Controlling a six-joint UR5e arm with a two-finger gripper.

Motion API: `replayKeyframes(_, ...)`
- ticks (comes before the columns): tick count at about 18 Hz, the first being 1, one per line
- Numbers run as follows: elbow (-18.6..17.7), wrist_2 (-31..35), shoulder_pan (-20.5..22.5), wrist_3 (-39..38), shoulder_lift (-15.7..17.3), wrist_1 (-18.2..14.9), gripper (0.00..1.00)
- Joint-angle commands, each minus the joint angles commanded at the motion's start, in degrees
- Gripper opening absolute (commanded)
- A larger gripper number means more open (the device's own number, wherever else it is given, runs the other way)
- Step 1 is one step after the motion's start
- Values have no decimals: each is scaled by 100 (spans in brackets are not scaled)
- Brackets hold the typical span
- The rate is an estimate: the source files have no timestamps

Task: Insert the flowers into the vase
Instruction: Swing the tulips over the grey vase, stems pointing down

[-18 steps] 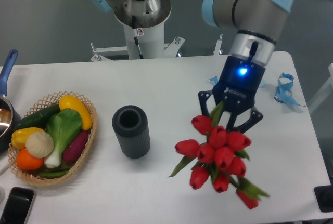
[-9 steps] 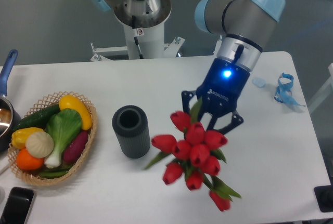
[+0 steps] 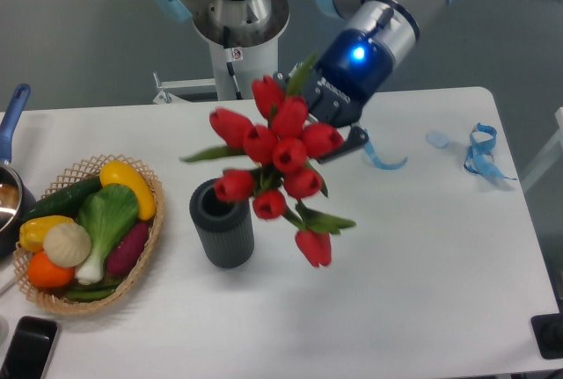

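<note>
**Flowers held in the air beside the vase**

The flowers (image 3: 280, 163) are carried above the table (image 3: 422, 256), with the red buds turned toward the camera. The stems run back toward the gripper (image 3: 327, 111) and are almost wholly hidden behind the heads. The gripper sits at about one o'clock from the bunch; one dark finger (image 3: 352, 140) is seen at its right edge, while the other is covered by buds and a leaf. The jaws appear closed on the stems, though the actual contact cannot be made out. A blue light glows on the wrist above.

The vase (image 3: 222, 222) stands upright on the table at about seven o'clock from the bunch. Its round mouth is partly covered at the right by one of the lower buds, and whether it touches the rim or only hangs in front of it cannot be told.

A wicker basket (image 3: 132, 278) of toy vegetables lies at nine o'clock from the vase. A blue ribbon (image 3: 479, 152) lies at the table's right side. At the left edge a pot (image 3: 7, 187) with a blue handle is cut off, as is a dark phone (image 3: 26, 348) at the bottom left.
</note>
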Motion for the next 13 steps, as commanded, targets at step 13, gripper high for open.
replayKeyframes(13,211,-948,17,378,-281,-9,14)
